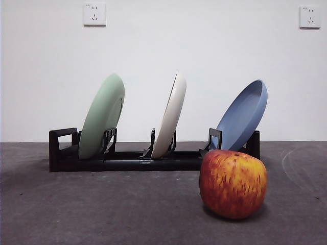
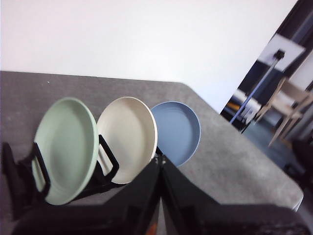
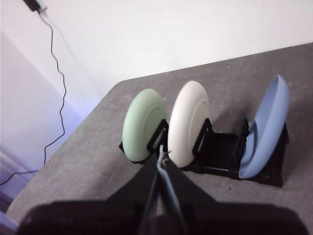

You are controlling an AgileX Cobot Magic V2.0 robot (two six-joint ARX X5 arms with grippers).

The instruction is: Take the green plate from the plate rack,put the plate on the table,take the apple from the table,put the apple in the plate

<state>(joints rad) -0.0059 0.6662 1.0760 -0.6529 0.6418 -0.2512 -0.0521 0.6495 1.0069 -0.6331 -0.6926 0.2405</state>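
Observation:
The green plate (image 1: 102,116) stands tilted in the left slot of the black plate rack (image 1: 127,160); it also shows in the left wrist view (image 2: 66,149) and the right wrist view (image 3: 143,125). The apple (image 1: 233,184) sits on the dark grey table (image 1: 102,209), in front of the rack's right end. My left gripper (image 2: 160,159) is shut and empty, held back from the rack. My right gripper (image 3: 162,157) is shut and empty, also held back from the rack. Neither gripper shows in the front view.
A cream-white plate (image 1: 170,116) stands in the rack's middle slot and a blue plate (image 1: 244,116) leans in the right slot. The table's edge (image 2: 254,147) runs past the rack's blue-plate end. A white wall with two sockets stands behind.

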